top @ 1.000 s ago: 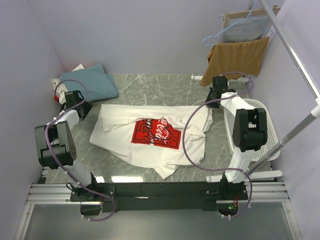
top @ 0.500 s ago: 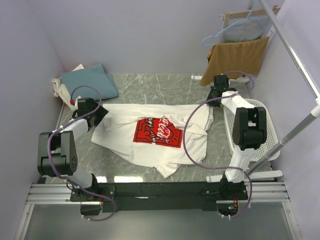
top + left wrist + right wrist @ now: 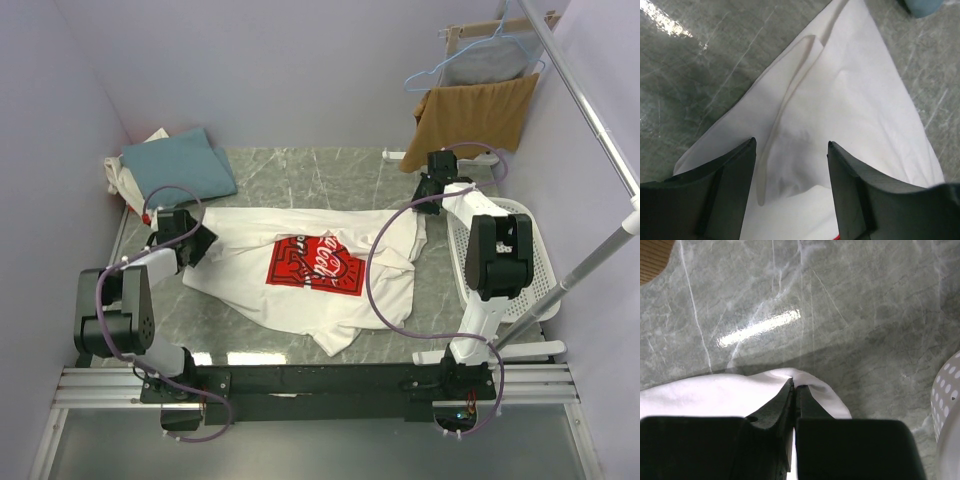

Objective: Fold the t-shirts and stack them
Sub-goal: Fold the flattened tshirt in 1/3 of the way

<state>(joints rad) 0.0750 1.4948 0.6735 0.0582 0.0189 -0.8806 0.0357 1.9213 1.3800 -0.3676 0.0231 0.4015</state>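
The left hand (image 3: pixel 791 146) hangs open over a sleeve of the white t-shirt (image 3: pixel 240 255) near the surface (image 3: pixel 330 175) left edge; the right hand (image 3: pixel 795 386), closed tight, pinches its opposite side.

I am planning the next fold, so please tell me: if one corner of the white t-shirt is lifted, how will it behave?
The white t-shirt will probably droop and trail rather than lift flat, since it lies creased and folded over itself. It may also slide easily, because the table looks glossy.
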